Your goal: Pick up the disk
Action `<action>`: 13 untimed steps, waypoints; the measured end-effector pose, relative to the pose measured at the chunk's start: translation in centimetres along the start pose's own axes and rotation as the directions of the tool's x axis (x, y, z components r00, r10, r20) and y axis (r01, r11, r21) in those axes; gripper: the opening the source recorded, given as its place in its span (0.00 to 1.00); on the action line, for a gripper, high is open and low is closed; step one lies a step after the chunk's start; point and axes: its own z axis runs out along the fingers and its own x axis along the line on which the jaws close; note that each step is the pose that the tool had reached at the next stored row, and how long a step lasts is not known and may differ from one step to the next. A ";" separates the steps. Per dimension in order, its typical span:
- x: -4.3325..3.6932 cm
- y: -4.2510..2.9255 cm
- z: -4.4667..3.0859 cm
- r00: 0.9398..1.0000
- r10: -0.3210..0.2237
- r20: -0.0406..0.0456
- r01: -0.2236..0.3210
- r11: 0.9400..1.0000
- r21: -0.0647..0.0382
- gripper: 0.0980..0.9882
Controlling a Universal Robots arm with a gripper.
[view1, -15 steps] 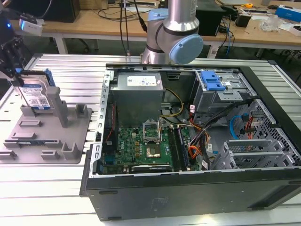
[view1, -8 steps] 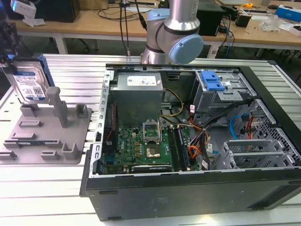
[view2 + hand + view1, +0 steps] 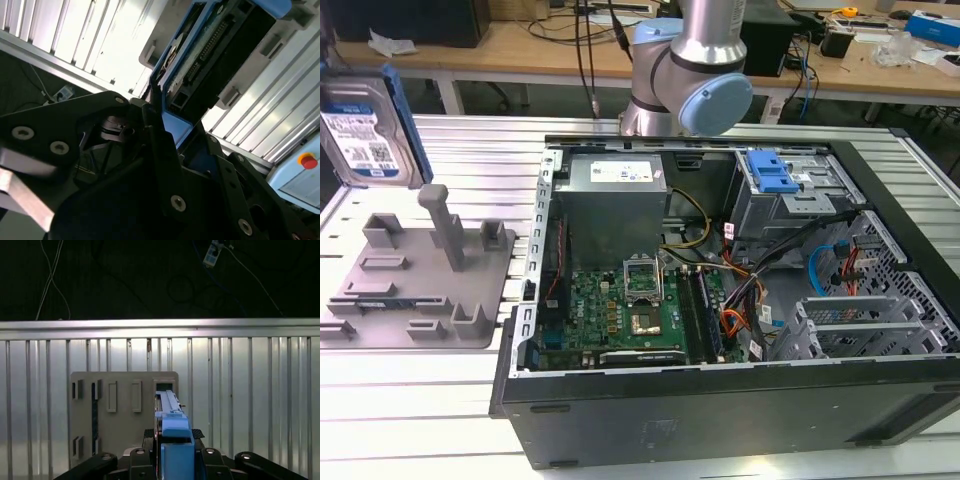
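A ribbed aluminium table [image 3: 440, 150] carries an open computer case [image 3: 740, 300] and a grey fixture plate [image 3: 415, 280], with wooden workbenches [image 3: 530, 45] behind. The claw [image 3: 174, 450] pinches the disk [image 3: 172, 427] edge-on between its black fingers [image 3: 165, 160], above the fixture plate in the first wrist view. In the exterior view the disk, its white-and-blue barcode label [image 3: 360, 135] too small to read, hangs above the table.

No print is legible. The flat silver-grey metal disk [image 3: 360, 130], at ten o'clock in the exterior view, bears a white-and-blue barcode label; the large grey power-supply box [image 3: 615, 205] bears a white label.
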 end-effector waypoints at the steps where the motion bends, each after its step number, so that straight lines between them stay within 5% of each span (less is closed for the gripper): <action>1: 0.00 0.01 -0.55 1.000 0.000 0.000 0.000 1.000 0.000 0.30; 13: 0.12 0.11 -6.90 1.000 0.000 0.000 0.000 1.000 0.000 0.30</action>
